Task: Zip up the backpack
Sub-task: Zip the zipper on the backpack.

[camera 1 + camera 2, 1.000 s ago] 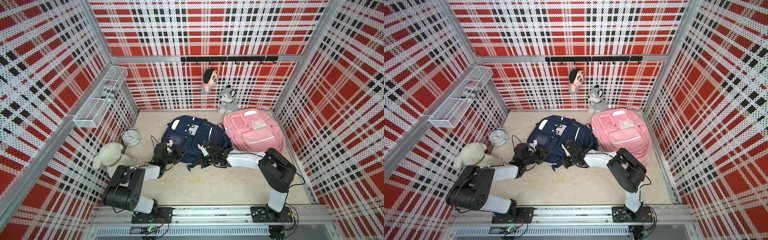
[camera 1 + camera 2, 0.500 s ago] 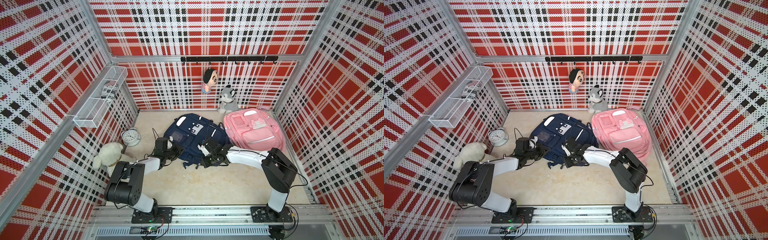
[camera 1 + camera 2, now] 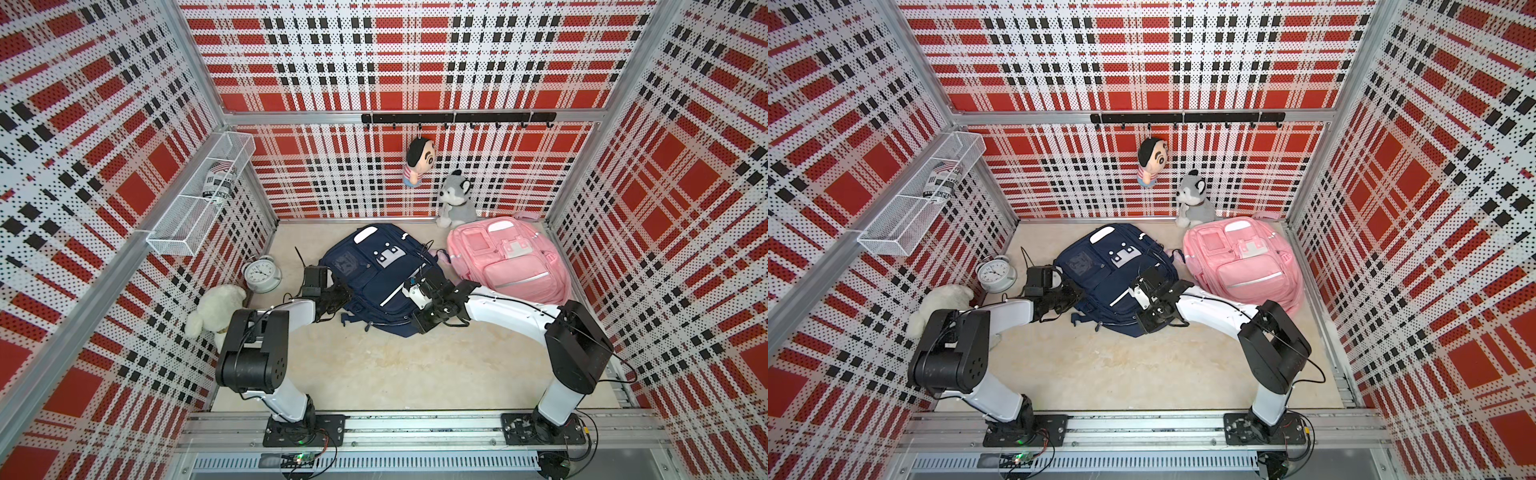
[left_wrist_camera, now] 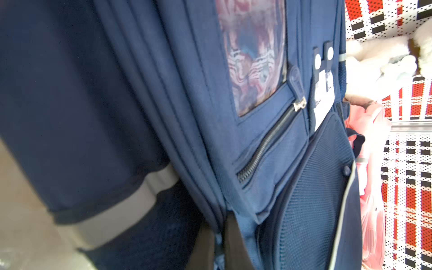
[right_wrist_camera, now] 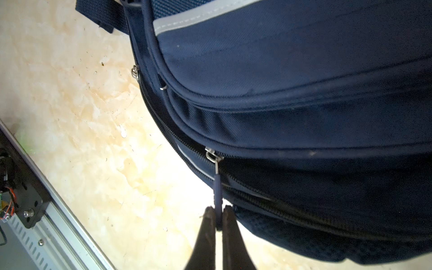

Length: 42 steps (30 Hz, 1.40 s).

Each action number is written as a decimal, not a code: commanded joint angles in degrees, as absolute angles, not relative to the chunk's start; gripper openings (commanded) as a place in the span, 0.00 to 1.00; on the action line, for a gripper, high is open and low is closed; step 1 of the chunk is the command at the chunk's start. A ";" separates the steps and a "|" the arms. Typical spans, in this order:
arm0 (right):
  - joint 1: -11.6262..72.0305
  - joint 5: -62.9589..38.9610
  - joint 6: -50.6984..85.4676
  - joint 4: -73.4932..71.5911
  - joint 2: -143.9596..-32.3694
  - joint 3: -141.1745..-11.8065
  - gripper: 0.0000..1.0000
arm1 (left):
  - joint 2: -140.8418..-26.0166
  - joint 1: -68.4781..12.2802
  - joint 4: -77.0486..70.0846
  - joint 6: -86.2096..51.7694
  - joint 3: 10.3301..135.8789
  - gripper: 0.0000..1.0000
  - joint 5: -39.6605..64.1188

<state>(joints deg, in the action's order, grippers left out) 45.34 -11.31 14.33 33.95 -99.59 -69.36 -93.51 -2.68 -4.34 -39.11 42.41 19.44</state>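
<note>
1. Backpack, navy, task item. In both top views we find it lying flat on the beige floor, mid-enclosure, just beside a pink backpack on its right.
2. Same views, arms. We log the left gripper at the navy backpack's left edge and the right gripper at its near edge. We cannot read either jaw gap from up here.
3. Same views, other stock. We list an alarm clock and a white plush by the left wall. A husky plush sits at the back wall, and a doll hangs from the hook rail.
4. Left wrist view. We see the fingers drawn together, pinching a fold of the navy backpack's side. A front-pocket zip shows its metal teeth.
5. Right wrist view. We see the fingers clamped on the navy zipper pull, which hangs from a metal slider. We cannot tell how much of that track is closed.
</note>
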 commanded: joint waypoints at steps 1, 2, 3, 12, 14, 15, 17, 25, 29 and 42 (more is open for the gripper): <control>44.60 -10.33 12.35 42.10 -97.83 -69.66 0.00 | -92.69 -1.76 -4.92 -36.04 44.82 0.00 7.48; 44.14 -10.03 11.79 42.50 -97.74 -69.78 0.00 | -92.43 -1.38 -4.92 -36.02 44.78 0.00 7.43; 43.42 -9.95 11.12 43.26 -97.75 -69.83 0.00 | -92.37 -0.76 -4.86 -36.08 44.86 0.00 7.57; 35.52 -5.47 9.01 45.26 -92.98 -66.69 0.00 | -94.22 1.67 -0.06 -33.81 50.67 0.00 -1.02; 34.75 -3.83 9.31 45.03 -92.31 -66.82 0.00 | -95.02 1.91 0.50 -33.42 52.12 0.00 -3.58; 34.59 -3.22 9.55 44.53 -92.01 -66.95 0.00 | -95.38 2.02 0.90 -33.32 53.02 0.00 -4.90; 34.59 -3.38 10.33 43.42 -91.89 -67.21 0.00 | -95.81 2.20 1.52 -33.07 54.32 0.00 -7.45; 39.63 -7.70 16.99 34.94 -90.39 -64.73 0.00 | -93.20 -0.88 2.61 -34.41 54.06 0.50 -7.68; 41.96 -9.90 21.34 28.33 -89.39 -62.16 0.00 | -91.09 -7.27 4.92 -35.51 53.34 0.63 -4.23; 46.78 -8.90 24.96 17.32 -89.53 -61.45 0.00 | -74.45 -20.36 11.07 -42.76 45.12 0.67 7.24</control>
